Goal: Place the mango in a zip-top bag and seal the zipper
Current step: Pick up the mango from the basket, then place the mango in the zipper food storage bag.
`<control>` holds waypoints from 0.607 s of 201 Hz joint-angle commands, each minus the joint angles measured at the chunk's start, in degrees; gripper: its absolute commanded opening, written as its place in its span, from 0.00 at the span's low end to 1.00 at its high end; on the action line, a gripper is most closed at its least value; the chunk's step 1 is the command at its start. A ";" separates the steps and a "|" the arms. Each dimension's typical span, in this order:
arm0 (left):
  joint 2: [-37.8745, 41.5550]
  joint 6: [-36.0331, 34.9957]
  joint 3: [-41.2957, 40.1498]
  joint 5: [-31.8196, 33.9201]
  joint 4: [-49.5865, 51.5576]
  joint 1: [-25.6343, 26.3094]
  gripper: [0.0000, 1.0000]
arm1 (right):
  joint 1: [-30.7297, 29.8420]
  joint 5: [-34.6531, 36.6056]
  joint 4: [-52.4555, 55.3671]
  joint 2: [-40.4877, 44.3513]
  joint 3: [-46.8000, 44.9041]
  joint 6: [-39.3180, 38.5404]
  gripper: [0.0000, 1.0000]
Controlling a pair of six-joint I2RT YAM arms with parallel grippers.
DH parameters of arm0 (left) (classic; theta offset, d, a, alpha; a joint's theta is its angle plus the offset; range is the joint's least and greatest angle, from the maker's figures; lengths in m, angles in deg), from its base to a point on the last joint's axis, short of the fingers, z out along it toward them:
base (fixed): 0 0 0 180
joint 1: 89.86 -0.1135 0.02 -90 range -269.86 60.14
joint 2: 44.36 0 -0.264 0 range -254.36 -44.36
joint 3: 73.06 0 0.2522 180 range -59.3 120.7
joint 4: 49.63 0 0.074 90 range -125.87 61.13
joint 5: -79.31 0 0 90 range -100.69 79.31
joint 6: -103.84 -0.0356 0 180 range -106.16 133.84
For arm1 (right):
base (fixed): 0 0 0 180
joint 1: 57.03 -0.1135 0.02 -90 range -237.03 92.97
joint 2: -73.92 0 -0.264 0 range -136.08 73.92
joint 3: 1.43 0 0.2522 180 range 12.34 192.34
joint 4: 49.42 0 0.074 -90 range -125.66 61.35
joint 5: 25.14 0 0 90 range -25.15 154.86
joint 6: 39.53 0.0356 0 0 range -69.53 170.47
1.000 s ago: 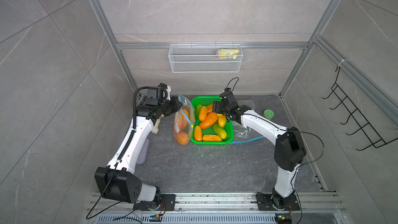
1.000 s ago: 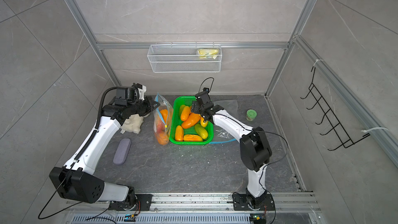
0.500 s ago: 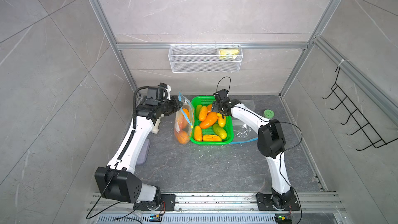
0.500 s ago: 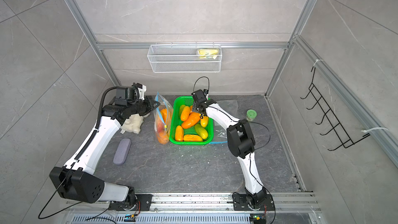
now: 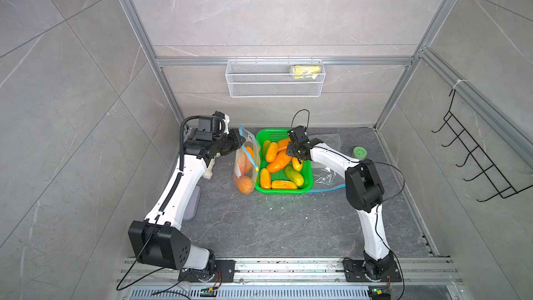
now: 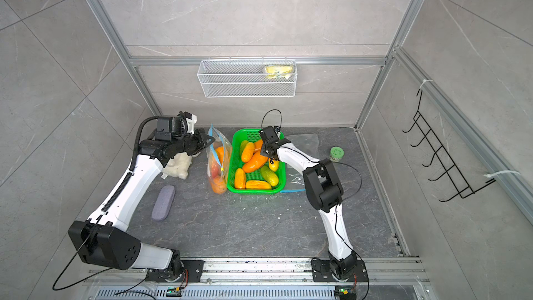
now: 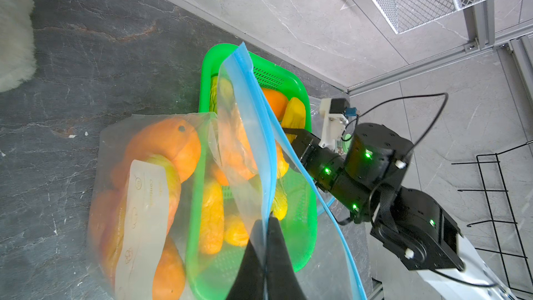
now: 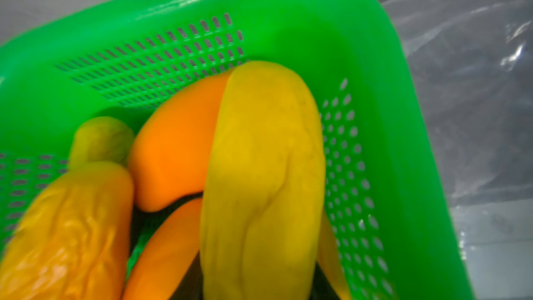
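Note:
A clear zip-top bag (image 5: 246, 165) (image 6: 218, 165) with a blue zipper stands left of the green basket (image 5: 284, 191) (image 6: 253, 191) and holds orange mangoes. My left gripper (image 5: 241, 141) (image 7: 264, 223) is shut on the bag's blue rim and holds the mouth up. In the basket lie several orange, yellow and green mangoes. My right gripper (image 5: 294, 157) (image 8: 258, 284) reaches down into the basket's back half. It is shut on a soft yellow mango (image 8: 259, 168) (image 6: 273, 165), which bulges between the dark fingers (image 8: 196, 284). The top views hide its fingertips.
A second clear bag (image 5: 326, 174) lies flat under my right arm, beside a green-lidded jar (image 5: 359, 152). A white fluffy object (image 6: 178, 167) and a grey case (image 6: 163, 202) sit by my left arm. A wire shelf (image 5: 275, 82) hangs on the back wall.
My right arm swung its elbow inward and the gripper went deeper into the basket, its jaws narrowing onto the yellow mango. The left arm and bag have not moved.

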 commanded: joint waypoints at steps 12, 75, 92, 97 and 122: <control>-0.44 0.43 1.04 -2.72 -2.63 -0.30 0.00 | -2.11 -9.26 -19.30 16.11 -12.36 -5.78 0.24; -2.07 1.39 1.62 -4.04 -3.20 -0.33 0.00 | -14.95 -25.93 -48.59 32.30 -25.92 -16.99 0.25; -2.07 1.46 1.92 -4.14 -3.12 -0.30 0.00 | -16.55 -28.22 -52.51 31.39 -25.66 -16.57 0.26; -2.07 1.59 2.09 -4.25 -3.11 -0.30 0.00 | -16.78 -28.92 -53.17 30.84 -25.38 -16.42 0.26; -1.94 1.75 2.56 -4.93 -3.18 -0.30 0.00 | -18.01 -28.83 -50.26 27.84 -22.10 -16.81 0.27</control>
